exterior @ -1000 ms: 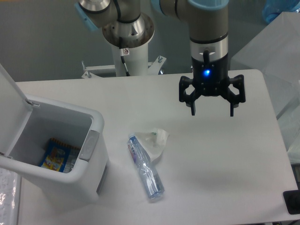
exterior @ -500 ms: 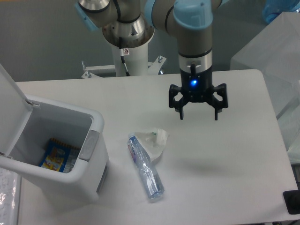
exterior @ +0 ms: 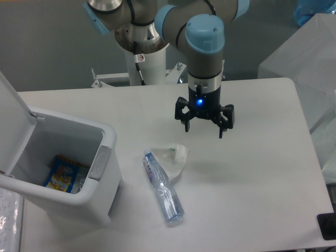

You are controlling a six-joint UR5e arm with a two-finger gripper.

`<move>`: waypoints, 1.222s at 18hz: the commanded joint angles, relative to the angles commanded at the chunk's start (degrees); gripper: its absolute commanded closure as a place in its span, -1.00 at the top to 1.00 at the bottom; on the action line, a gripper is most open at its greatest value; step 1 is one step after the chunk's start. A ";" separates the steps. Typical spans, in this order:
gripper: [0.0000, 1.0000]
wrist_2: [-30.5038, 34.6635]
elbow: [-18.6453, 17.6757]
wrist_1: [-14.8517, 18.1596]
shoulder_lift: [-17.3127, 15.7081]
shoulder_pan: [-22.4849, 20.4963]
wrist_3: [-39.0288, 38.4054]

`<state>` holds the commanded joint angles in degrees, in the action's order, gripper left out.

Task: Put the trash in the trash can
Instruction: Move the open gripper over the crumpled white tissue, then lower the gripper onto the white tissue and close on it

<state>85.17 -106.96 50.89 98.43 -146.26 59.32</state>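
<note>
A crumpled white wrapper [exterior: 175,156] with a green bit lies mid-table. A crushed clear plastic bottle [exterior: 163,188] with a blue-white label lies against its left side, pointing toward the front. My gripper [exterior: 204,131] hangs open and empty above the table, up and to the right of the wrapper. At the left stands the white trash can [exterior: 105,137] with its lid [exterior: 11,118] flipped up.
A blue-and-yellow snack packet [exterior: 64,174] lies at the bottom of the trash can. The arm's white base [exterior: 145,58] stands at the table's back edge. Clear plastic sheeting [exterior: 307,58] drapes past the right edge. A black object [exterior: 328,226] sits at the front right corner.
My gripper has moved left and a good deal nearer the table, toward the wrapper, staying open. The wrapper, bottle and trash can have not moved.
</note>
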 joint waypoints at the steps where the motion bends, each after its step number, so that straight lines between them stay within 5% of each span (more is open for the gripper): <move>1: 1.00 0.00 -0.44 0.00 0.61 0.53 0.70; 6: 1.00 0.09 -3.16 -0.61 1.06 2.55 1.68; 22: 1.00 0.09 -3.08 -2.55 6.42 6.86 0.71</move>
<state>85.25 -110.04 48.34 104.85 -139.39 60.03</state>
